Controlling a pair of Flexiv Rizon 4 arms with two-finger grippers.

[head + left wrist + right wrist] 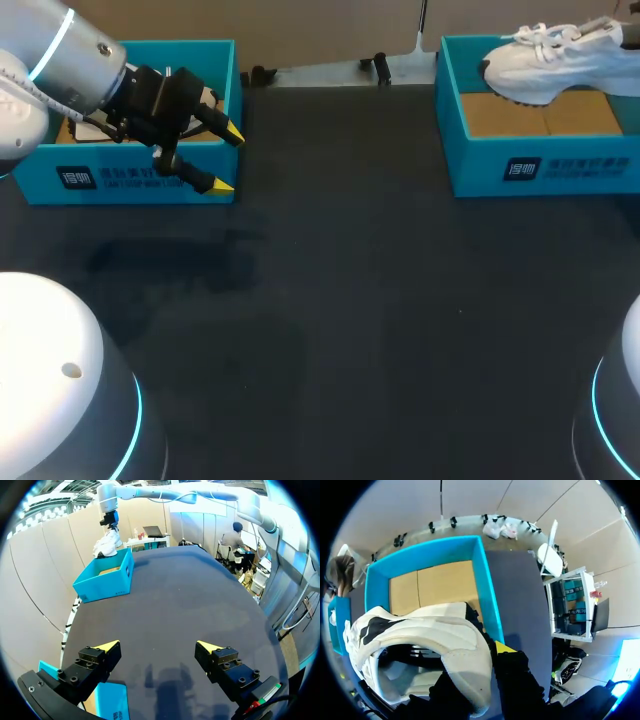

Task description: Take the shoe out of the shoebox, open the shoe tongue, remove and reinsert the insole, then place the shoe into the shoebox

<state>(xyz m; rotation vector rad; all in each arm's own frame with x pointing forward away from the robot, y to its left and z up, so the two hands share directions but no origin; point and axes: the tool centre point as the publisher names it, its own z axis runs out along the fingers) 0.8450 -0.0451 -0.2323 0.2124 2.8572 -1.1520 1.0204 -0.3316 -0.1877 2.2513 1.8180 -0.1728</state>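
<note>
A white sneaker (548,62) hangs over the open blue shoebox (540,168) at the table's far right, toe pointing left. In the right wrist view my right gripper (489,654) is shut on the sneaker's (435,635) heel collar. One yellow-tipped finger (504,647) is outside the collar and the other is hidden inside the shoe. Under it lies the shoebox's (482,580) brown cardboard floor. My left gripper (228,160) stands open at the far left, holding nothing. In its own view, the left gripper (159,646) faces across the table to the shoebox (105,577) and the sneaker (107,545).
A second blue box (130,178) with cardboard and another white sneaker inside stands at the far left, just behind and beside my left gripper. The dark table mat (340,320) spans the space between the two boxes.
</note>
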